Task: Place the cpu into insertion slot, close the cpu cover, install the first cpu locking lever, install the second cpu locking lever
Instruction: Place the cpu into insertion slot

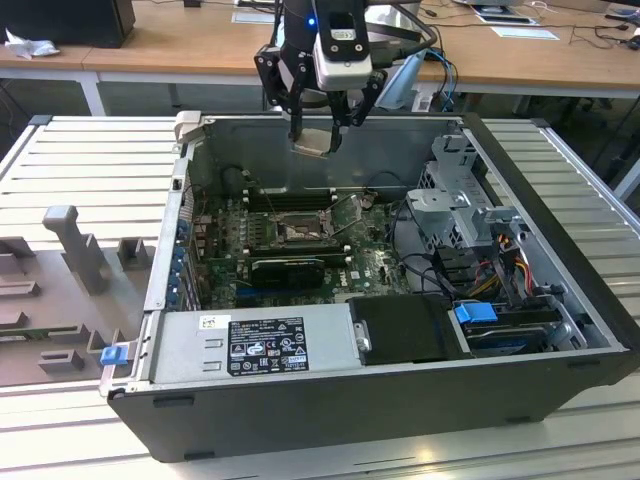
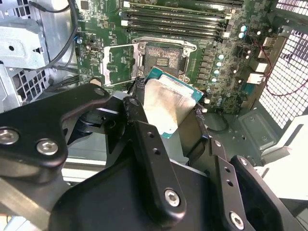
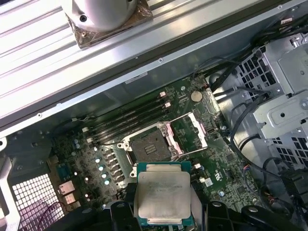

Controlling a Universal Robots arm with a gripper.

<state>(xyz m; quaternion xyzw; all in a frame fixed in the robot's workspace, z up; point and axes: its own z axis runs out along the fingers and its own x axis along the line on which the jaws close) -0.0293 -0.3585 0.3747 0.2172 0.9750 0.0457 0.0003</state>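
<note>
At the exterior view's left, a grey moulded fixture (image 1: 70, 290) sat on the slatted table (image 1: 80, 150) beside the open PC case (image 1: 400, 410). Gripper (image 1: 318, 128) hung over the case's far wall, closed on the cpu (image 1: 315, 141) and holding it clear of the board. Insertion slot (image 1: 298, 232) lay below and nearer, unfilled. First wrist view gave the cpu's metal top flat-on, pinched at two opposite edges, plus the cpu cover (image 3: 201, 130) swung up beside the slot. Second wrist view gave the black fingers (image 2: 144, 139) close up, the chip's green rim and the slot's contact field. Drive cage (image 1: 460, 205) sat at the exterior view's right
</note>
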